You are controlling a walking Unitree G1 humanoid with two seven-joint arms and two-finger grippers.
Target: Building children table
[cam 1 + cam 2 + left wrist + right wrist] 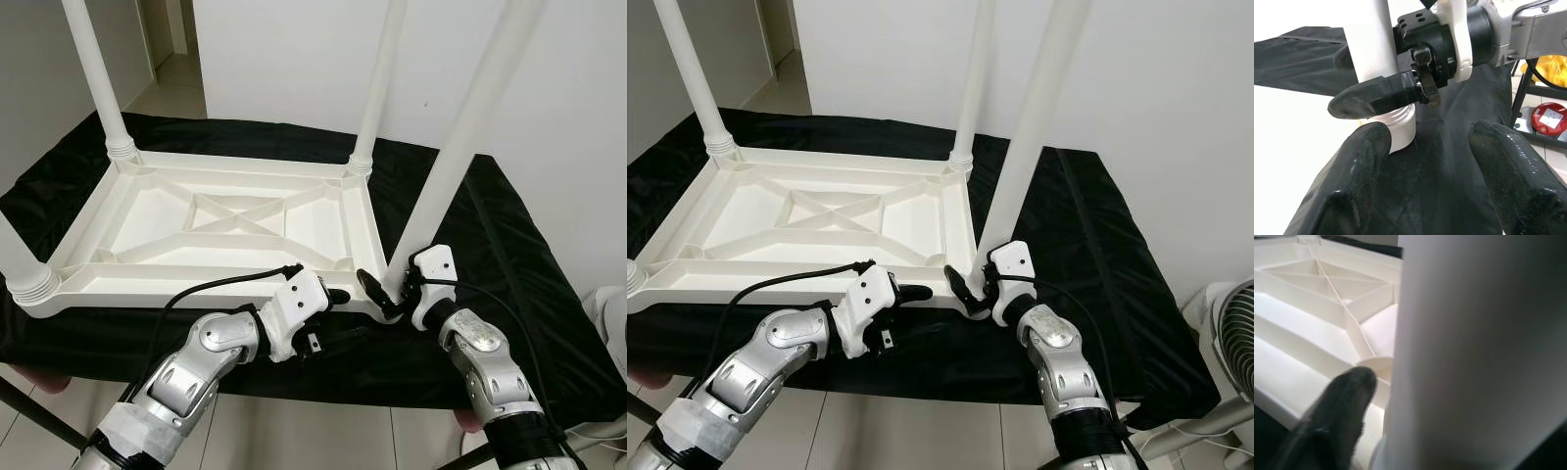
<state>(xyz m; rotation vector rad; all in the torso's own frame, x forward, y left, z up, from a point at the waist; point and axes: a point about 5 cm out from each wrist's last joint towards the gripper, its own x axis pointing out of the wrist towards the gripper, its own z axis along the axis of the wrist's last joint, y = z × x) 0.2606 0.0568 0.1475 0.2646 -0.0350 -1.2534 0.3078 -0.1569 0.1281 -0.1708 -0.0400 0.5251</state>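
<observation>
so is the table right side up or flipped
Flipped: the table top lies underside up on the black cloth, ribs showing, legs pointing upward.

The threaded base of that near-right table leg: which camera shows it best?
The left wrist view: the leg's ribbed base shows close up, with the right gripper clamped above it. Both eye views show the leg cut off at the top, its base behind fingers. The right wrist view is a blurred white shaft.

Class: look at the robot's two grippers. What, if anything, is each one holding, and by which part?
The right gripper clasps the white plastic table leg near its lower end, just above the upturned white tabletop's corner socket. The left gripper is open beside that corner, holding nothing.
</observation>
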